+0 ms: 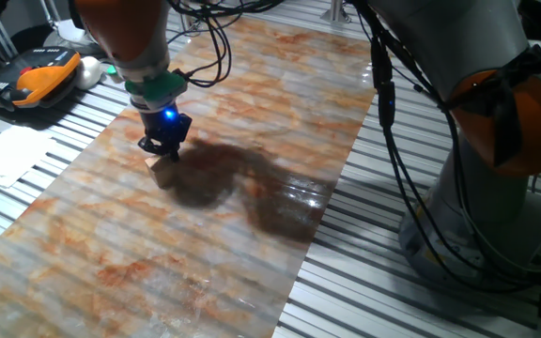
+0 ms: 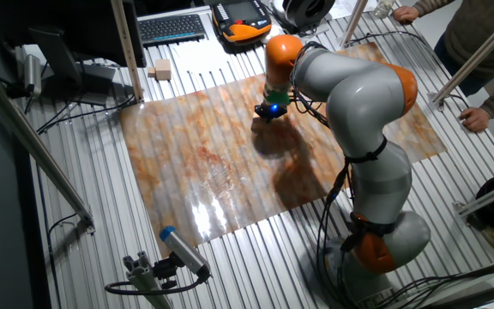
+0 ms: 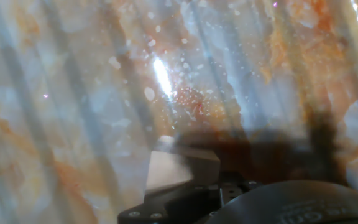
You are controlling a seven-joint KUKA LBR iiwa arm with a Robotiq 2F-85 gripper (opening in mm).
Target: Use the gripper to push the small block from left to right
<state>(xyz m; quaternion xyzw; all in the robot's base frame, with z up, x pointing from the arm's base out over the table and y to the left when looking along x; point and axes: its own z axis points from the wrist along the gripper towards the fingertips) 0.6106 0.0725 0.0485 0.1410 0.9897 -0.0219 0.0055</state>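
The small block [image 1: 162, 170] is a plain light-tan wooden cube on the marbled orange-and-white mat [image 1: 205, 244], toward its left side. My gripper [image 1: 163, 150] stands upright right behind the block, with its dark fingertips low against the block's far side and a blue light glowing above them. The fingers look pressed together with nothing between them. In the hand view the block [image 3: 178, 169] lies just ahead of the gripper body at the bottom edge. In the other fixed view my gripper [image 2: 268, 112] is over the mat's far part and the block shows just in front of it.
An orange-and-black pendant [image 1: 36, 77] lies on the slatted table left of the mat. A keyboard [image 2: 171, 28] and a small tan wooden piece [image 2: 161, 70] sit beyond the mat's edge. The robot base [image 2: 380, 249] and its cables stand to the right. A person's hands [image 2: 474, 116] are at the far side.
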